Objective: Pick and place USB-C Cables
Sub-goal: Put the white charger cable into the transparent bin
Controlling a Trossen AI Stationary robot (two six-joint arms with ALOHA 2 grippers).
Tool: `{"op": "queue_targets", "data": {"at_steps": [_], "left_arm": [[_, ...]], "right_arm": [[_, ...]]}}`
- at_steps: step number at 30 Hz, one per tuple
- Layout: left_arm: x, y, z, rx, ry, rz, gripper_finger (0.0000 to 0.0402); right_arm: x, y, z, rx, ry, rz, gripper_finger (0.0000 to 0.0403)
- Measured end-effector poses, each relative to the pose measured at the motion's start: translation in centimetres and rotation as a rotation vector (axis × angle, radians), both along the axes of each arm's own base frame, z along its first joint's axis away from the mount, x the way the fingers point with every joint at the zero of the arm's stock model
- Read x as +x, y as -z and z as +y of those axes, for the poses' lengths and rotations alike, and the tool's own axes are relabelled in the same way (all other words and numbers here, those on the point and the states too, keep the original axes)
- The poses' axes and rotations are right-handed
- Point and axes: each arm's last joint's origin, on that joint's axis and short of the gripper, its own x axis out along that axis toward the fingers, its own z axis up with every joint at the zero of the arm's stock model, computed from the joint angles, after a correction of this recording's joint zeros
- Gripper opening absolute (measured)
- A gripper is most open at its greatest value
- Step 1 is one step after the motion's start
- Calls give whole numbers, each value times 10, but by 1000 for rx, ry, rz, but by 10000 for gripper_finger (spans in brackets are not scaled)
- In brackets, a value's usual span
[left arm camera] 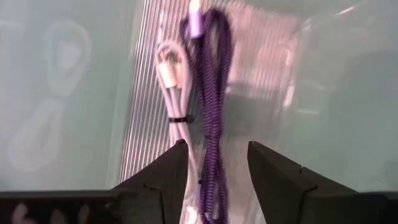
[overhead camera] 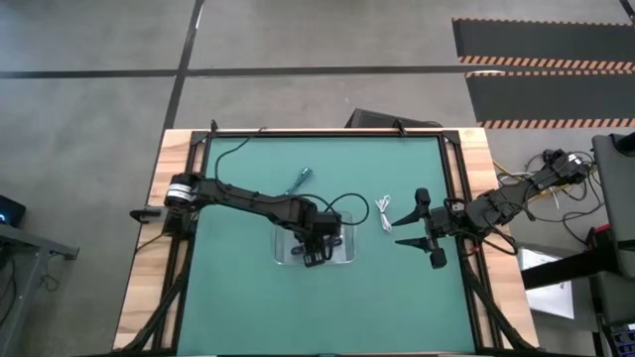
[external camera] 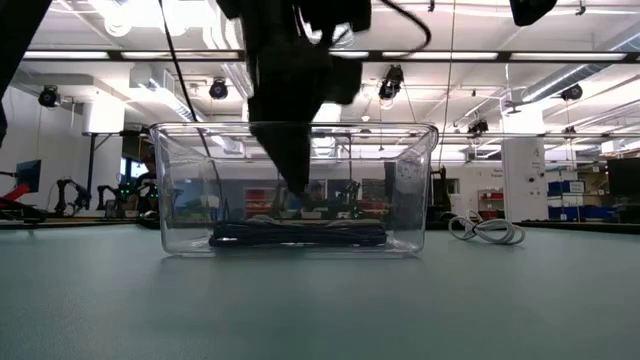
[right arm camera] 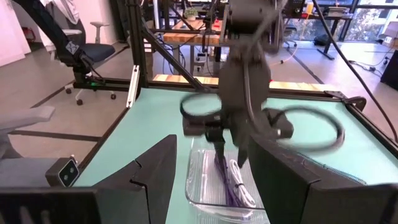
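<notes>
The clear tray (overhead camera: 286, 258) sits mid-table. A dark cable (left arm camera: 214, 93) and a white cable (left arm camera: 174, 102) lie bundled on its floor, side by side; the low view shows the dark cable (external camera: 300, 235) flat on the bottom. My left gripper (left arm camera: 217, 146) is open and points down into the tray, its fingers on either side of the dark cable, tips (external camera: 297, 188) above it. A second white cable (overhead camera: 385, 213) lies on the mat right of the tray. A teal cable (overhead camera: 301, 180) lies beyond the tray. My right gripper (overhead camera: 399, 230) hovers open just right of the loose white cable.
The green mat (overhead camera: 248, 307) is bordered by a black frame and a wooden table edge (overhead camera: 139, 288). The left arm's long black wire (overhead camera: 352, 201) loops over the mat beside the tray. The near half of the mat has free room.
</notes>
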Motion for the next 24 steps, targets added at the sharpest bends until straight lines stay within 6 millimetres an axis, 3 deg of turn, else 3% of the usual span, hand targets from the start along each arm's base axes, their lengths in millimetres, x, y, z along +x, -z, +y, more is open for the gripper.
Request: {"op": "queue_targets", "data": {"at_steps": [7,16,24], "left_arm": [[-13,-40,-8,10,19,-127,150],[-36,-84,-48,162,111,-371,150],[-44,-95,-80,229,247,-477,151]], "right_arm": [[2,5,0,7,29,20,187],[10,15,0,16,198,56,187],[23,32,4,110,336,128,187]]}}
